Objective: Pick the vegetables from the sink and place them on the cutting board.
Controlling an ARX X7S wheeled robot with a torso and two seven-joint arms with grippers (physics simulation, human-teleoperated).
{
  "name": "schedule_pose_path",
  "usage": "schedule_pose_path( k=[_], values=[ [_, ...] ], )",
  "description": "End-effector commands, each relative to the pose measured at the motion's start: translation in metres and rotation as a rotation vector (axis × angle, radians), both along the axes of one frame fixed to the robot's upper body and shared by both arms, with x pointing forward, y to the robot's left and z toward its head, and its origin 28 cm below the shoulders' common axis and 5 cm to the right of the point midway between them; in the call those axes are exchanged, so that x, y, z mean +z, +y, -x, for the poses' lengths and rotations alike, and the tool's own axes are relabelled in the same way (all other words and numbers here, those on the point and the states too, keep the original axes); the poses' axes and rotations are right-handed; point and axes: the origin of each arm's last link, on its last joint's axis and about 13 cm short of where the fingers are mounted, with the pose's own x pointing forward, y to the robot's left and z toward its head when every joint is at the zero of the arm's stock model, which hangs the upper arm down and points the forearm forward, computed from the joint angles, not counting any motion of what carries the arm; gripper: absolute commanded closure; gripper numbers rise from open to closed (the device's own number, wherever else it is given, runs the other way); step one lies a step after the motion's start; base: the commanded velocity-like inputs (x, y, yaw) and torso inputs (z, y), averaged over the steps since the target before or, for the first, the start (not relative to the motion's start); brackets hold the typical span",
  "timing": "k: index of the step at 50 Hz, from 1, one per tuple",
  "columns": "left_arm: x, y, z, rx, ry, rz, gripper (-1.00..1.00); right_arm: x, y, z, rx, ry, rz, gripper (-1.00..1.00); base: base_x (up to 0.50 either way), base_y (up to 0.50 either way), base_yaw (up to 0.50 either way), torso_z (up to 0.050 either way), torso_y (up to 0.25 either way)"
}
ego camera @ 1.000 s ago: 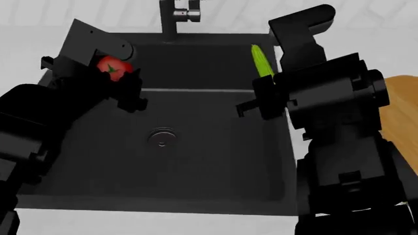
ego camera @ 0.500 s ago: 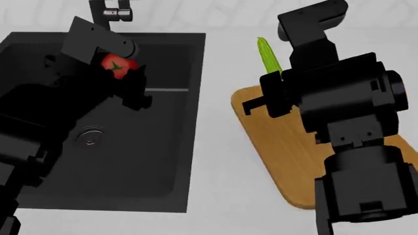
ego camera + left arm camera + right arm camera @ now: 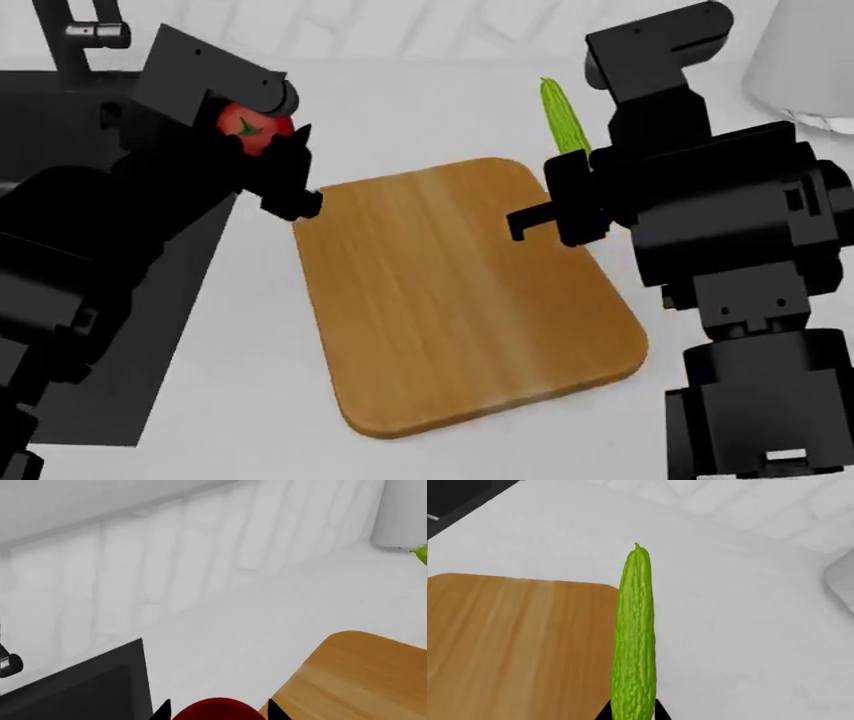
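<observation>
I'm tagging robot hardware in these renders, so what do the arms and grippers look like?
Both arms are matte black, built from chunky, angular block-shaped links. The left gripper and right gripper are black too, ending in pointed fingertips. No cables, markings or other colours show.

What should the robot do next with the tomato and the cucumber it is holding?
Probably lower both onto the cutting board. The left pincer holds the tomato by the board's corner, and the right pincer holds the cucumber just off its far right corner. The board is bare.
</observation>
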Motion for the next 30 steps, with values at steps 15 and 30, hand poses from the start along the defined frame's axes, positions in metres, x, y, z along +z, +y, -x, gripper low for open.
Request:
schedule_pose_path(
  k=[15, 30],
  values=[
    [0.009, -0.001, 0.004, 0.021, -0.021, 0.057, 1.0, -0.003, 0.004, -0.01, 0.028, -0.021, 0.013, 1.0, 0.28, -0.18, 0.0, 0.0, 0.002],
    [0.019, -0.009, 0.037, -0.046, 0.201, 0.132, 1.0, -0.004, 0.012, -0.007, 0.035, -0.008, -0.031, 1.0, 0.0, 0.0, 0.0, 0.0, 0.001]
  ],
)
